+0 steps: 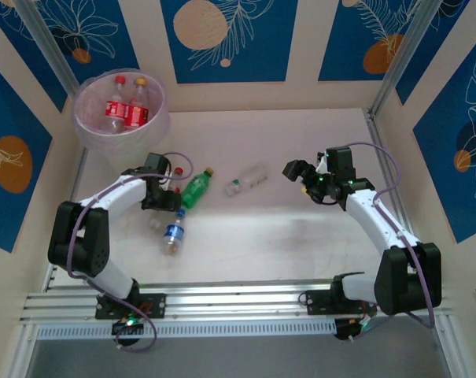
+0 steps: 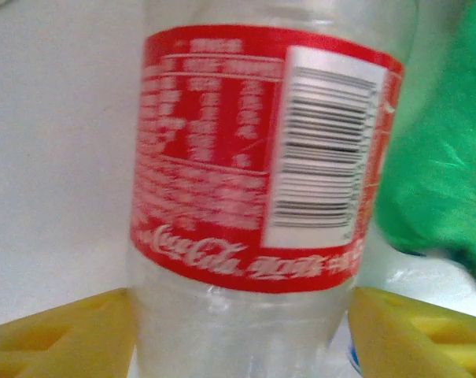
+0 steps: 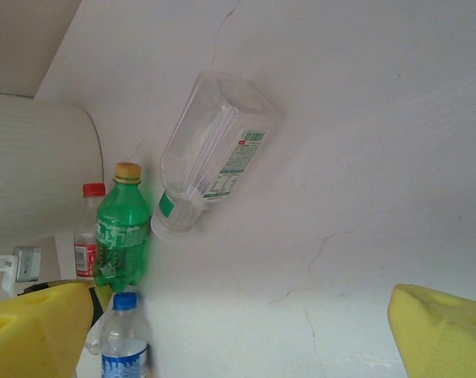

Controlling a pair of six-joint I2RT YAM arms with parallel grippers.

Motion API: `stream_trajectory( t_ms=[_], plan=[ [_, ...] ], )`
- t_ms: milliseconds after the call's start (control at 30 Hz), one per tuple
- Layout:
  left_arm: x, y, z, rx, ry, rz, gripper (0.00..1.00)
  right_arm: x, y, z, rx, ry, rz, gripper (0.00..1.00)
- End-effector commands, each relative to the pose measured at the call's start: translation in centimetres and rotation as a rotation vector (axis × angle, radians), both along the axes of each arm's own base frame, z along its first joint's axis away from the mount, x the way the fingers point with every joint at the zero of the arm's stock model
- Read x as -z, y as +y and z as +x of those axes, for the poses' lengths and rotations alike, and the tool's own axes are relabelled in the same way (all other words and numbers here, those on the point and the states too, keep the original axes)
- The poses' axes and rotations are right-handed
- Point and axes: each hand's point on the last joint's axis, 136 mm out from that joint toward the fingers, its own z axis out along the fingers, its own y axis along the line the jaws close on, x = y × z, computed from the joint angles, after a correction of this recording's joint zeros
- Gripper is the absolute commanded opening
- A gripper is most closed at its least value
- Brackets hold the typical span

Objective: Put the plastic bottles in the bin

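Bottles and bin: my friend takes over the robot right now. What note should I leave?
Left gripper: pads at both sides of the gripped-at bottle, red-labelled, on the table; firm grip unclear.
Right gripper: open, empty.
Done: two binned bottles stand in the bin.
To do: that bottle, the green bottle, the blue-labelled bottle and the clear bottle, at least, all on the table.

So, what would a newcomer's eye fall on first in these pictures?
Probably the red-labelled bottle, huge in the left wrist view, between the yellow left fingers. Next, the pink bin in the far left corner of the table, holding two red-labelled bottles, and the green bottle lying left of centre.
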Motion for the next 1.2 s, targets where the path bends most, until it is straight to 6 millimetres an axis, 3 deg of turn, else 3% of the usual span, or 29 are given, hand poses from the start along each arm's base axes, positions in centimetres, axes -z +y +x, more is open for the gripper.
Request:
stream_trajectory(
  t_ms=[0,67,133,267,633,933,1167],
  plan=[
    [-0.4,-1.1,0.2,0.010,-0.016,-0.038,0.62,-1.2,0.4,-0.3,-0.026,-0.027,0.016,0.97],
    [-0.1,-1.3,-0.1,0.015,-0.010,-0.037,0.65,-1.1,0.5,-0.2,-0.027,-0.024,0.018,0.97],
    [0.3,-1.2,-0.1,0.014,-0.004,-0.028,0.77,-1.1,0.7,-0.1,-0.031,-0.026,0.022,0.97],
    [0.9,-1.5,0.3,0.020,0.000,-0.033,0.85,-1.0,0.9,-0.1,-0.038,-0.023,0.022,0.97],
    [1.2,-3.1,0.5,0.053,0.011,-0.064,0.70,-0.3,0.9,-0.8,-0.038,-0.009,0.025,0.97],
    [-3.7,-4.5,-0.4,0.128,-0.053,-0.069,0.63,-0.3,1.0,-0.7,-0.037,-0.011,0.027,0.97],
    [-12.2,-8.3,-0.4,0.254,-0.195,-0.209,0.60,-0.4,1.0,-0.6,-0.034,-0.016,0.027,0.97]
  ],
)
